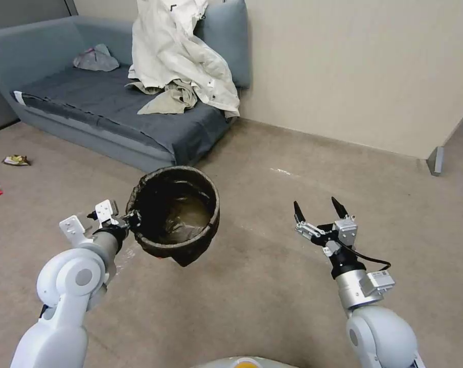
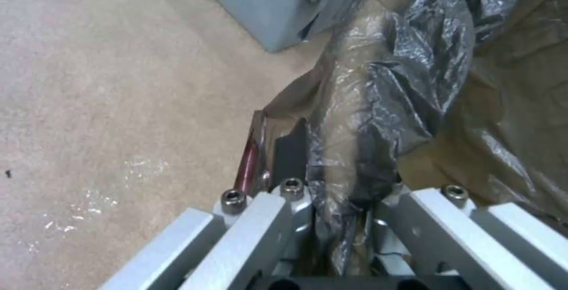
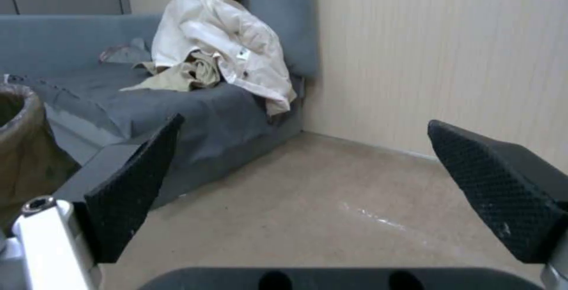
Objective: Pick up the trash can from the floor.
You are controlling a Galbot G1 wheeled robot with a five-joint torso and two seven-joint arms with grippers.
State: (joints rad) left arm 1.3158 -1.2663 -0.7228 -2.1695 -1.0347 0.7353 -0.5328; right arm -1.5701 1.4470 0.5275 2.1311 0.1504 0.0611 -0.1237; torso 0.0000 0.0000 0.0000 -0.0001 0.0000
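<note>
**Dark-lined bin, held at the rim, off the carpet**

Crinkled brown-black plastic covers the trash can (image 1: 176, 214), folded over its rim and sagging below the near side. The can hangs tilted in front of the robot, mouth towards the head camera, near the corner of the grey sofa (image 1: 93, 102). It appears to be clear of the floor (image 1: 272, 286), though the head view does not show its base, so this is a judgement.

- Left gripper (image 1: 132, 220): clamped on the can's rim at its left edge. In the left wrist view the fingers close on a bunched ridge of liner (image 2: 355, 139); whether rigid rim lies inside that pinch cannot be told.
- Right gripper (image 1: 318, 209): idle, well apart from the can to the right, its black fingers (image 3: 130, 188) spread wide and holding nothing.
- Also present: a pale jacket (image 1: 180, 56) heaped on the sofa; small wrappers (image 1: 16, 160) on the carpet at far left.

Risks, as judged from here:
- If the pinch holds mostly film, the liner could slide or tear and the can drop.
- A one-sided grip lets the can swing or tip further, spilling anything inside.
- The loose bag hanging below could snag on the carpet if the arm dips.
</note>
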